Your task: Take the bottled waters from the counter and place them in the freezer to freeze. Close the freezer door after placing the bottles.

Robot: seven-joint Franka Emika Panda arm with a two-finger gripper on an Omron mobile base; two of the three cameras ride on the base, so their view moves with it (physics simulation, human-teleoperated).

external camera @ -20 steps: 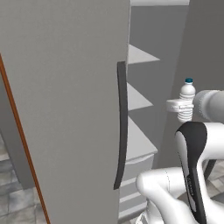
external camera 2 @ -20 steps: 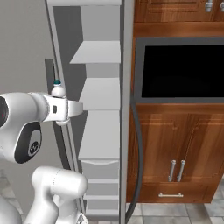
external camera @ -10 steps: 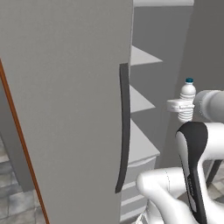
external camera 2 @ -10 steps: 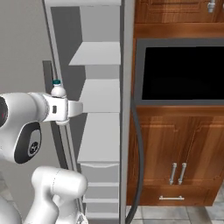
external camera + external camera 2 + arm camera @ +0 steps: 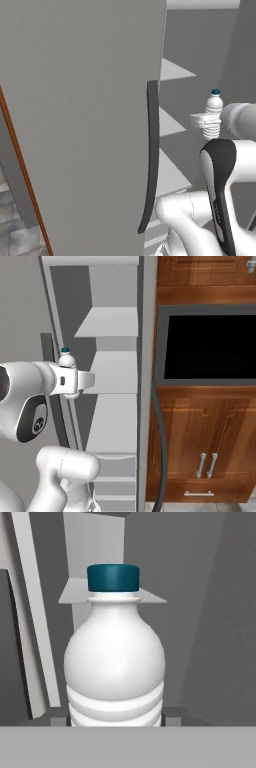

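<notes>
The gripper (image 5: 212, 121) is closed around an upright water bottle (image 5: 213, 113), cap up, held at the mouth of the open freezer (image 5: 107, 331), whose pale shelves (image 5: 114, 372) lie straight ahead of it, with the freezer door (image 5: 85, 125) swung wide alongside.

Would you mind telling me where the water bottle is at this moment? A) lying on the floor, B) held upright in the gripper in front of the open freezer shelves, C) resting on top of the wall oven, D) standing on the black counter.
B: the bottle stands upright in the gripper, its teal cap up, with the pale freezer shelves just beyond it and the freezer door swung open.
</notes>
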